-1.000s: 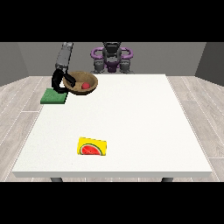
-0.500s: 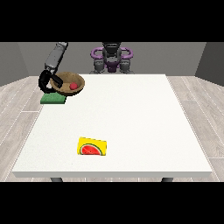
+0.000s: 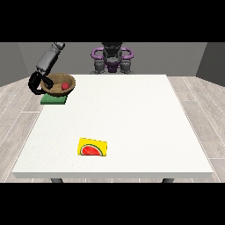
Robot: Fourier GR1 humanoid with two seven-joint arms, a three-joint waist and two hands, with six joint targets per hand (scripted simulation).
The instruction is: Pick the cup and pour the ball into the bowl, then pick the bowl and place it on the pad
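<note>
A brown bowl (image 3: 56, 81) with a red ball (image 3: 65, 86) inside sits over the green pad (image 3: 53, 100) at the table's far left corner. I cannot tell whether the bowl's base touches the pad. The black hand at the view's left (image 3: 37, 83) is curled round the bowl's left rim, its grey arm rising behind it. A yellow cup (image 3: 92, 148) with a watermelon picture lies on its side near the front edge, far from that hand. No hand shows at the view's right.
The white table (image 3: 132, 114) has its left edge just beside the pad. The robot's torso (image 3: 112, 59) stands behind the far edge.
The hand has carried the bowl leftward and down, from beside the pad to over it. The ball has stayed in the bowl. The cup has not moved.
</note>
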